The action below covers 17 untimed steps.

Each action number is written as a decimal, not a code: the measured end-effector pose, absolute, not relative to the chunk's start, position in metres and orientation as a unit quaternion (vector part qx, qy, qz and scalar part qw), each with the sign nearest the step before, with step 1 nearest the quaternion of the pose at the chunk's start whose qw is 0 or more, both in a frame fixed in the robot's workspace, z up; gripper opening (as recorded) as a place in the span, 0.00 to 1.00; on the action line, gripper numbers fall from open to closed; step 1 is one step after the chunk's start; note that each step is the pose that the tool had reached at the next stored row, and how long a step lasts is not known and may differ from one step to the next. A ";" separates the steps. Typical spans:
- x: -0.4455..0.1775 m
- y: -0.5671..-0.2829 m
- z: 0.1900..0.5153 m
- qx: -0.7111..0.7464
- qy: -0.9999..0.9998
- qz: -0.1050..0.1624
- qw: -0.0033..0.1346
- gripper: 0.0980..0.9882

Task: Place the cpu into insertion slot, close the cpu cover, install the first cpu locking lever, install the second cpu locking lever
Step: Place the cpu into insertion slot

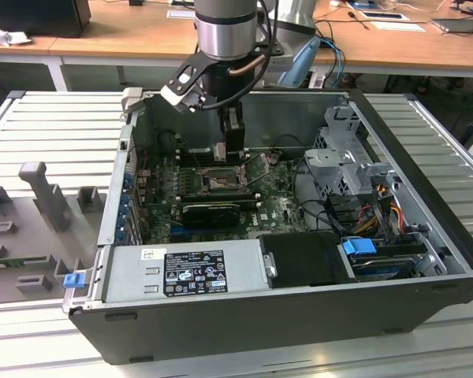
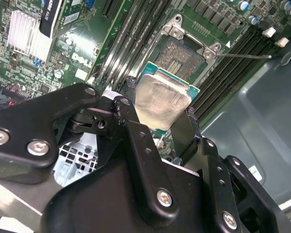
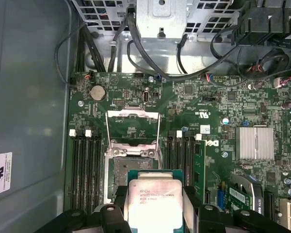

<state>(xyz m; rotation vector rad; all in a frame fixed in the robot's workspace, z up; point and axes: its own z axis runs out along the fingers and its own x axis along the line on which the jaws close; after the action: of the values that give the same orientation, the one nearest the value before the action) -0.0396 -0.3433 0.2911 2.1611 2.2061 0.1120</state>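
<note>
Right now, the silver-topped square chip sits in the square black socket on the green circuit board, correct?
No: the silver-topped square chip is held in the tool, off the empty square black socket on the green circuit board; the second wrist view shows it.

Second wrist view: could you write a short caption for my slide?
End effector holds the cpu close to the exposed insertion slot on the motherboard.

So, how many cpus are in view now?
1. The cpu is gripped by the hand, close to the open slot; the slot's visible part holds none.
</note>
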 end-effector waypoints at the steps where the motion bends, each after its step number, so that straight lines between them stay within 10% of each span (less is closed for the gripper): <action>1: -0.040 -0.343 0.291 0.699 0.714 0.036 0.026 0.49; 17: -0.040 -0.343 0.272 0.699 0.714 0.036 0.026 0.49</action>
<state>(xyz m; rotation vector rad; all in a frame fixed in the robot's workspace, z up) -0.0396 -0.3428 0.2717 2.1602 2.2053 0.1124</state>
